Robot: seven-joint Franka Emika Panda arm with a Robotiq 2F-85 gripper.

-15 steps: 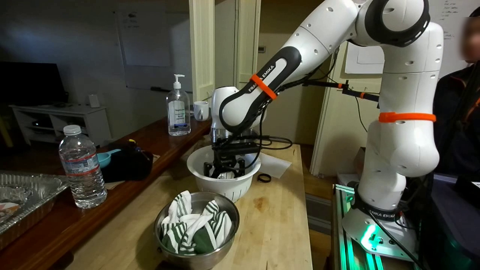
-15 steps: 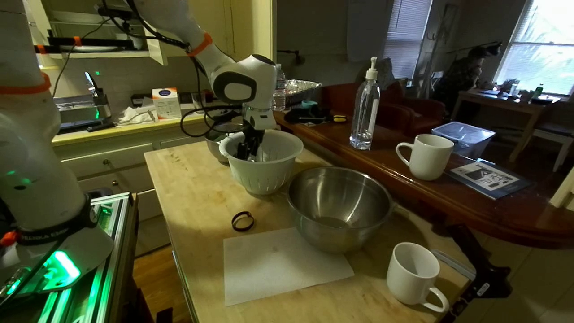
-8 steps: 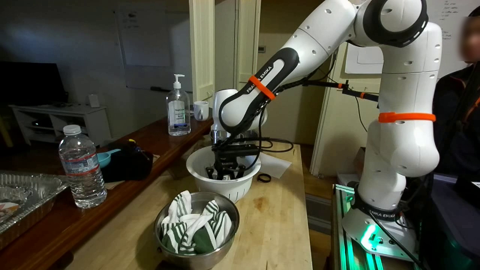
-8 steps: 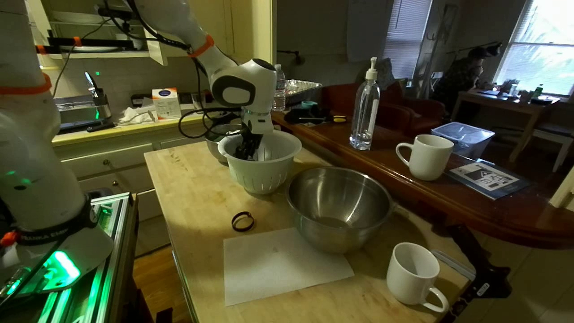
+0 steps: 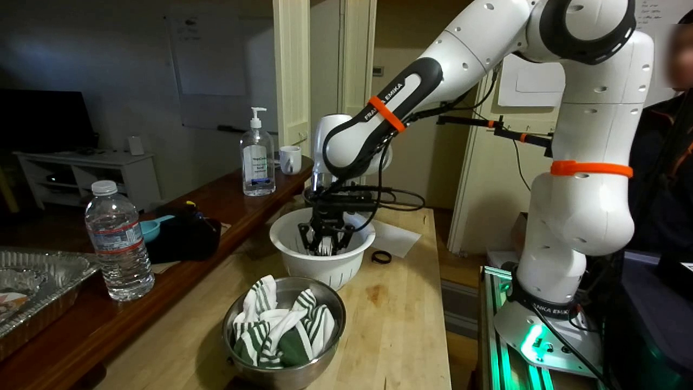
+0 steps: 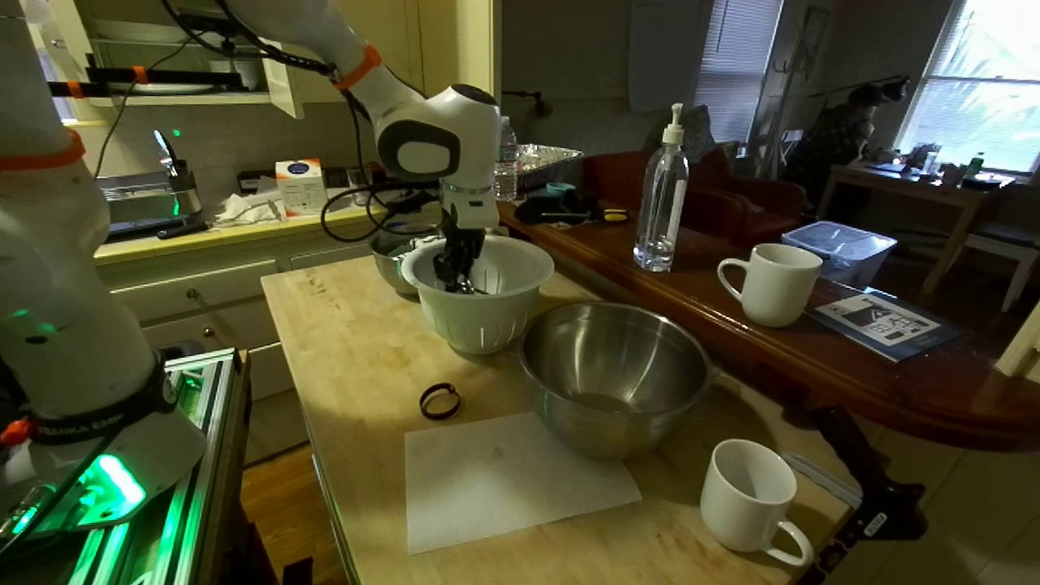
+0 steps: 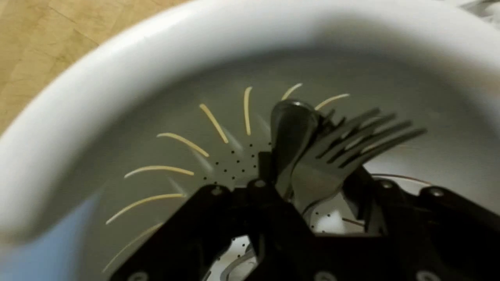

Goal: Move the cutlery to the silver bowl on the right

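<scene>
Dim kitchen; a pale wood bench [image 6: 349,349] is bordered by a dark raised counter [image 6: 691,296]. The claw [image 7: 311,169] is held inside the slotted white bowl [image 6: 479,321], clenched on cutlery [image 7: 312,183]: a fork [image 7: 322,169] and a rounded piece [image 7: 291,132] (spoon or handle end, not told) are pinched together, probably so that more is carried per trip. The silver bowl [image 6: 615,357] is placed just beside the white bowl, presumably to keep the carry short; contact between them cannot be told. No cutlery is seen in it yet. On the white bowl's opposite side a cloth [image 5: 281,330] is bundled in a steel bowl [image 5: 298,376], likely outside the job. A lift above the white rim is needed to take the cutlery out; the fork's tines, exposed past the grip, could be caught there.
</scene>
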